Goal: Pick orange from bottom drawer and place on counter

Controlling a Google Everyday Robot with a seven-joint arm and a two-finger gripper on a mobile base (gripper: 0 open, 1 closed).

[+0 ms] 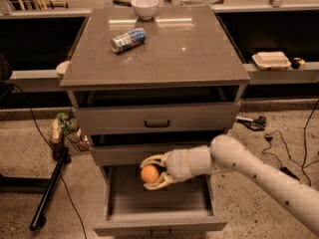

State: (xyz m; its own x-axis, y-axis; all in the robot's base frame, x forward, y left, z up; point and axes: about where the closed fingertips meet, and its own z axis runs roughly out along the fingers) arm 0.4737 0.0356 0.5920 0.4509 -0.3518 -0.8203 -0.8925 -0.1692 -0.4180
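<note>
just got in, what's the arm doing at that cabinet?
The robot's single arm lifts up out of the open grey bottom drawer, the deepest of three. Its cream two-finger tool is closed around the small round orange there. The fruit is lifted off the drawer floor. The glossy grey-brown counter top holds a blue-and-silver soda can on its side and a white bowl; the orange is not up there yet.
</note>
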